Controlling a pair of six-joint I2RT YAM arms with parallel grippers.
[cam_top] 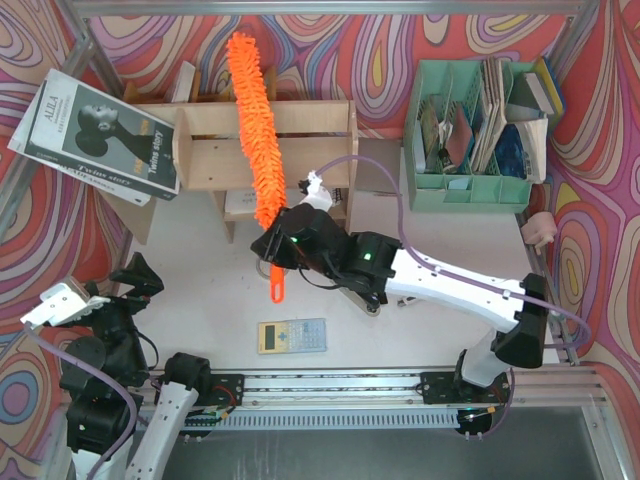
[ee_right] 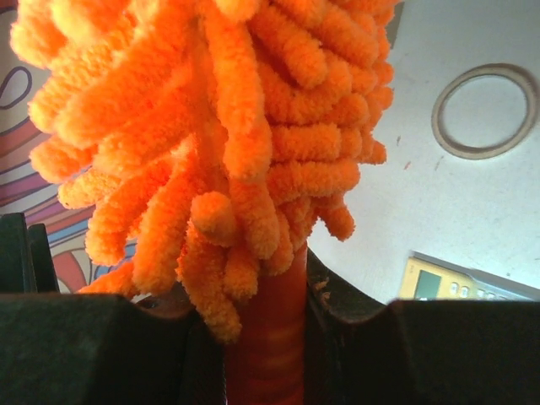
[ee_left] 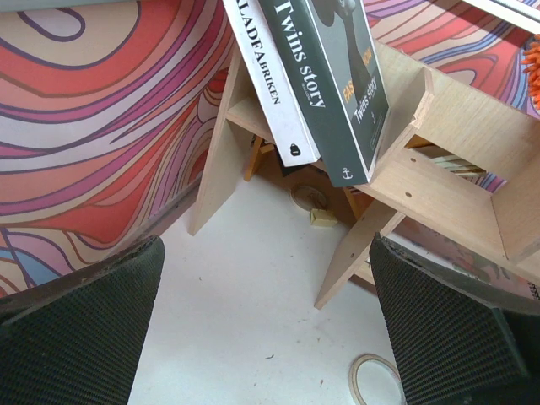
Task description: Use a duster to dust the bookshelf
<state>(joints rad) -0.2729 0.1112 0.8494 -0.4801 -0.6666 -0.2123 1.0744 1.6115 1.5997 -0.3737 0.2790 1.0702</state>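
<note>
The light plywood bookshelf (cam_top: pixel 320 118) stands at the back of the table, and its left end and legs show in the left wrist view (ee_left: pixel 447 169). The bright orange duster (cam_top: pixel 255 120) is held up in the air over the shelf, its fluffy head reaching past the back edge. My right gripper (cam_top: pixel 275 245) is shut on the thin orange handle just below the head; in its wrist view the handle (ee_right: pixel 266 337) sits clamped between the pads under the noodles (ee_right: pixel 211 126). My left gripper (cam_top: pixel 110 290) stays open and holds nothing near the front left, over white table (ee_left: pixel 266 337).
Two books (cam_top: pixel 100 135) lean against the shelf's left end. A mint-green file organiser (cam_top: pixel 475 130) stands at the back right. A grey calculator (cam_top: pixel 292 336) lies near the front edge. A tape ring (ee_right: pixel 483 111) lies on the table by the shelf legs.
</note>
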